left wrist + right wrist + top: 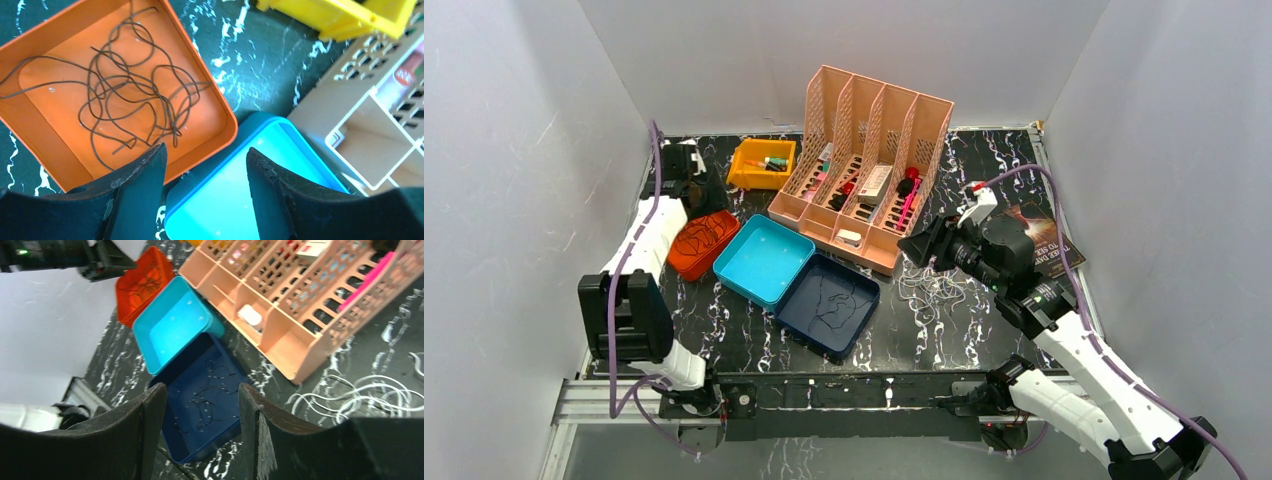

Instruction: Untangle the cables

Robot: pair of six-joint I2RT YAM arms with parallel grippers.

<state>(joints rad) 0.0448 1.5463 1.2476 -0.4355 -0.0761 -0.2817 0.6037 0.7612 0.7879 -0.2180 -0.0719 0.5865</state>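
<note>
The right gripper hangs with its two black jaws apart and nothing between them. Just past the gap sits the dark blue square plastic tray with a few thin dark cables inside. The pile of thin white curly cables lies to the right of these jaws, spread sideways, and this arm is nearer to it. The left gripper is loose and empty too. Thin dark tangled cables lie ahead and left of it, in the orange square plastic tray.

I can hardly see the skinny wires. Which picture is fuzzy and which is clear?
Left wrist: clear, the dark wires stand out sharply on the orange tray. Right wrist: fuzzy, the white wires look soft and the wall is glaring white. Top: evenly lit, but the white wires blend into the white veins of the table.
</note>
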